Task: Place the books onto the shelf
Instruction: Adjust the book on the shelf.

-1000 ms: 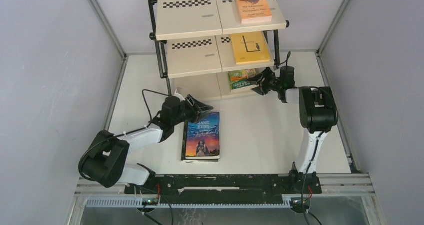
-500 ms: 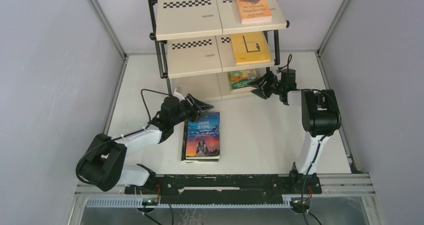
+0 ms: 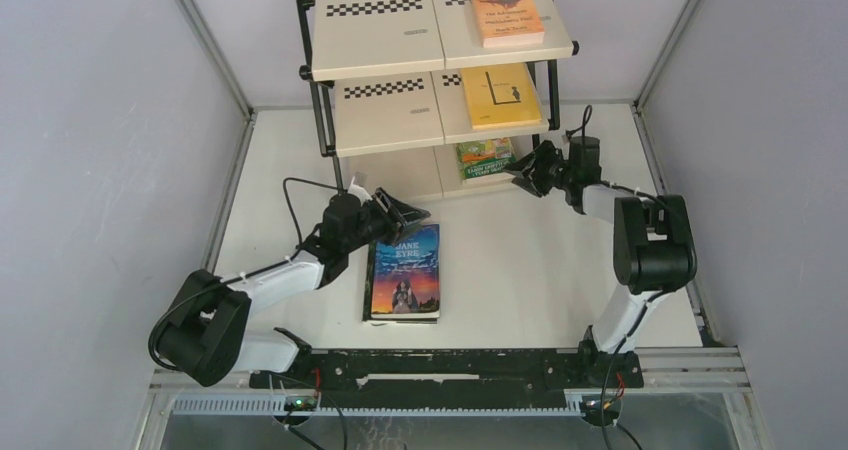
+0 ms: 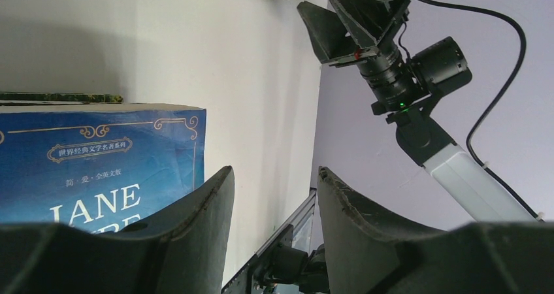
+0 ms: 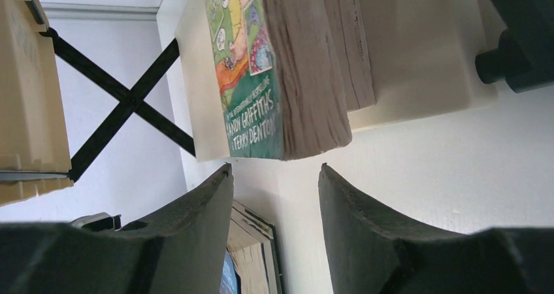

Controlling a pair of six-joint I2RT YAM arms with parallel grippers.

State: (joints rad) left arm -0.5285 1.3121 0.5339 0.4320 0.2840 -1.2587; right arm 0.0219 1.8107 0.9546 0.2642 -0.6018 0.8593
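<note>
both pairs of jaws stand parted with nothing between them. starting at the left, our left gripper (image 3: 405, 213) hangs over the far edge of the blue jane eyre paperback (image 3: 405, 273), which lies flat, cover up, on the table (image 3: 520, 270) in front of the shelf (image 3: 375, 32). a second book seems to lie under it, though we make out only a dark edge and a green sliver there. we judge the paperback light but limp, its glossy cover probably slick. so we would pinch across the whole page block at an edge, or near the stiffer spine side, and not lift the cover alone. moving right, the books already stored all lie on the shelf's right half: the orange book (image 3: 506, 12) on the top board, the yellow book (image 3: 498, 96) on the middle one, and two green books (image 3: 485, 158) stacked on the lowest. our right gripper (image 3: 522, 177) sits just beside the near end of that stack, not touching it.
</note>
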